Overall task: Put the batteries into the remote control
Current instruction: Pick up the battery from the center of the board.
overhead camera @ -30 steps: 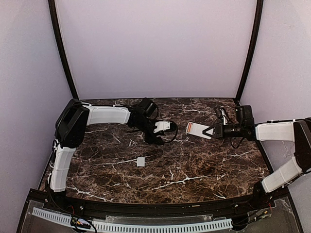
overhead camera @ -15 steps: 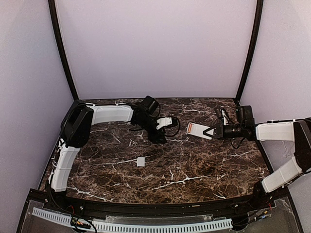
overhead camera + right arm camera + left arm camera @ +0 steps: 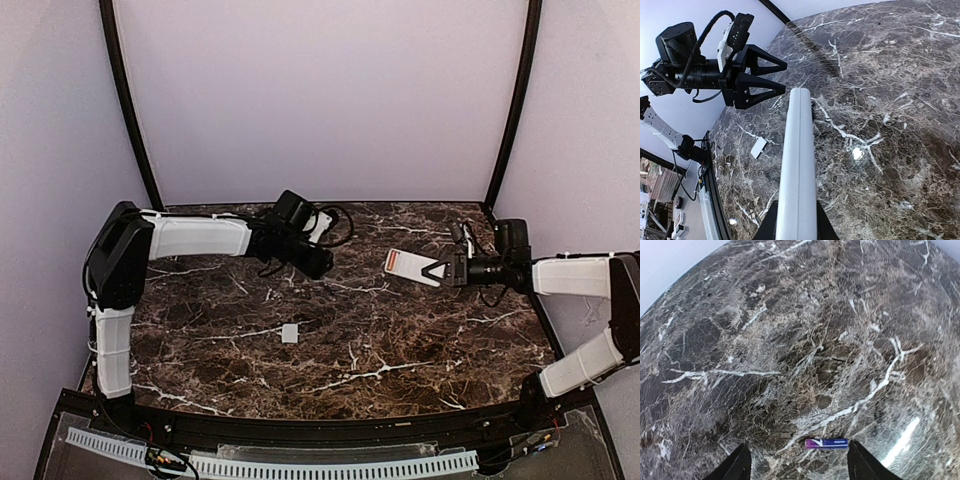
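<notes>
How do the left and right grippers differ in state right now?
The left gripper is open and empty; the right gripper is shut on the remote control. The left gripper's fingers frame a dark blue battery lying on the table; the right gripper's view shows no battery. Both are black.

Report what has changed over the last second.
The left arm swung its elbow leftward. Its hand turned at the wrist and drew back, left and toward the far wall, away from the remote control. It is open and has taken nothing. The right hand kept its grip on the remote control and barely shifted. The white cover plate stayed where it was on the table.
</notes>
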